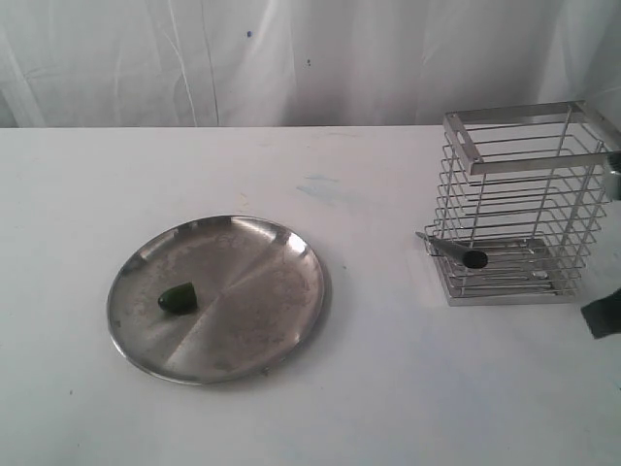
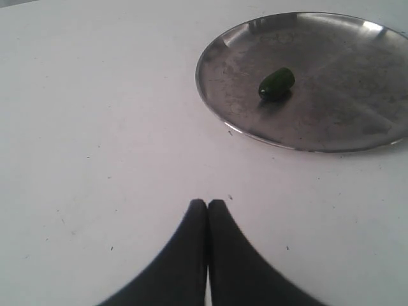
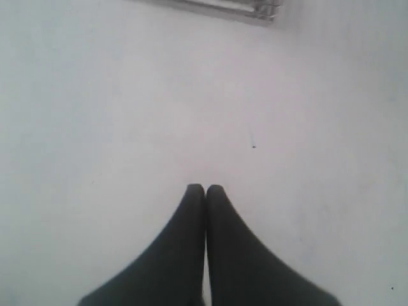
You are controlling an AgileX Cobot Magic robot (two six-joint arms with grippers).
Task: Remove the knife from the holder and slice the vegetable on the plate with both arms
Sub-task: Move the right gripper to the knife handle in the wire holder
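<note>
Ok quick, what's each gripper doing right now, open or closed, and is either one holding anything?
Left gripper: closed, holding nothing.
Right gripper: closed, holding nothing.

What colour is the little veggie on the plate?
The vegetable is dark green; the left wrist view shows it best.

A: Counter [image 1: 388, 388] white, with one faint bluish smear [image 1: 320, 186]. Plate [image 1: 262, 291]?
B: Dull silver, grey scuffs all over, bright glints at the rim. Vegetable [image 1: 177, 299] dark green, glossy.
A: Holder [image 1: 514, 209] chrome, a pattern of thin horizontal rungs. Knife [image 1: 454, 251] black at one end, grey at the other.
B: Left pincer [image 2: 207, 203] matte black. Right pincer [image 3: 204, 188] the same black. Backdrop [image 1: 291, 58] white.
</note>
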